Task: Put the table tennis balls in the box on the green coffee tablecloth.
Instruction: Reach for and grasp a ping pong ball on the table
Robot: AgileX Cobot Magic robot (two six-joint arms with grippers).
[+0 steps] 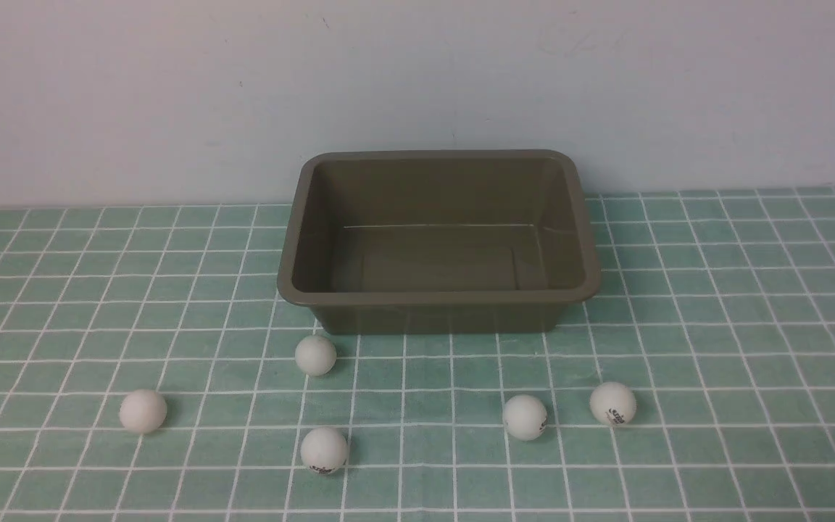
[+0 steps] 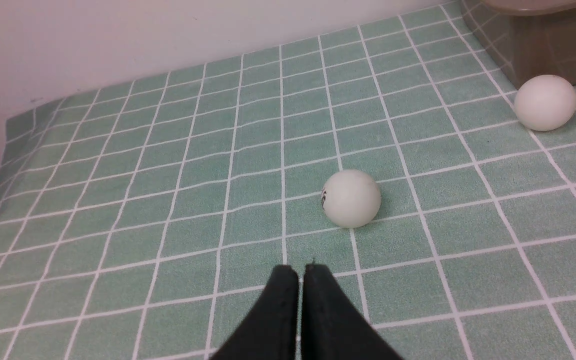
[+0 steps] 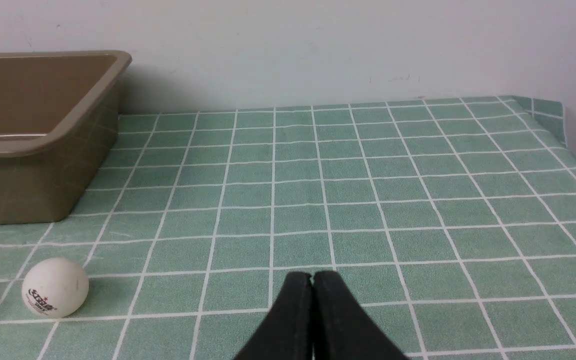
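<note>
Several white table tennis balls lie on the green coffee tablecloth (image 1: 715, 326) in front of the empty olive-brown box (image 1: 438, 296): two on the right (image 1: 612, 403) (image 1: 525, 417), and three to the left (image 1: 315, 355) (image 1: 324, 450) (image 1: 143, 411). My left gripper (image 2: 300, 270) is shut and empty, low over the cloth, a short way in front of one ball (image 2: 351, 198). A second ball (image 2: 545, 102) rests by the box's corner (image 2: 553, 50). My right gripper (image 3: 312, 277) is also shut and empty, with a logo-printed ball (image 3: 55, 287) off to its side, in front of the box (image 3: 43, 145). Neither gripper shows in the front view.
A pale wall stands right behind the box. The cloth's left edge (image 2: 13, 125) and its right edge (image 3: 558, 120) both meet side walls.
</note>
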